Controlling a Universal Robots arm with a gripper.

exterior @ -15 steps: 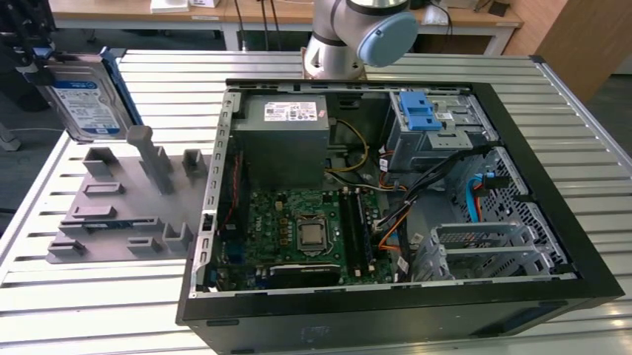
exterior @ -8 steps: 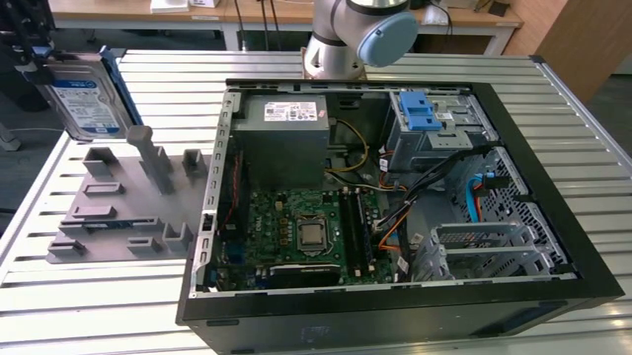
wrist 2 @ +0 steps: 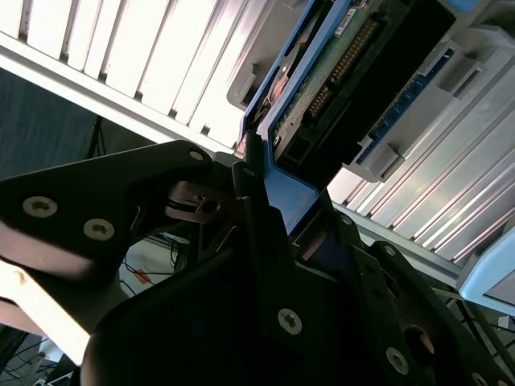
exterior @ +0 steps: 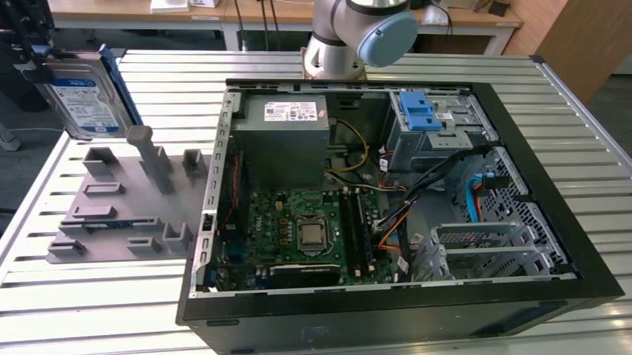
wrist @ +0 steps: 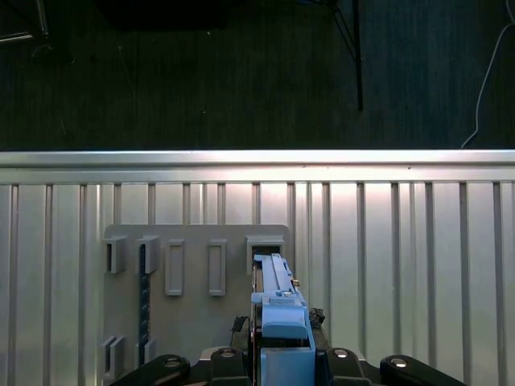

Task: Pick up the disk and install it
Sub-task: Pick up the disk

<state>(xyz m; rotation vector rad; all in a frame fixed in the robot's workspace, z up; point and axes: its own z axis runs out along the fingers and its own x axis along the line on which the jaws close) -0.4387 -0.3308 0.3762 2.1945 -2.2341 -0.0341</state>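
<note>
Silver and blue, the disk (exterior: 87, 96) hangs upright in the air at the exterior view's left, its white-and-blue label facing the camera; its lower edge sits just above the far end of the grey slotted rack (exterior: 118, 214), and it looks clear of the slots; the rack lies flat on the slatted metal tabletop (exterior: 89, 296); beside it, toward the exterior view's right, the open computer case (exterior: 395, 310) lies on its side, well apart from the disk; inside it I see the grey power supply (exterior: 286, 129), the green motherboard (exterior: 296, 222) and the drive cage (exterior: 439, 137) with its blue latches (exterior: 419, 111); the base of my arm (exterior: 351, 37) rises behind the case.

In the second wrist view my hand (wrist 2: 256, 165) is closed on the disk; one black finger (wrist 2: 257, 233) lies flat against the blue carrier frame (wrist 2: 294, 201), which is pinched at its end; the disk's green circuit-board side (wrist 2: 322, 80) faces this camera; the pale slats of the tabletop run behind it.

In the first wrist view I look straight down the disk's thin edge (wrist: 278, 305), the blue carrier uppermost and my hand's black body around it; below it lies the rack (wrist: 193, 241), and the disk lines up over one of the rack's end slots; whether it touches the slot I cannot tell; beyond the tabletop's edge (wrist: 402, 161) is dark floor (wrist: 241, 72).
</note>
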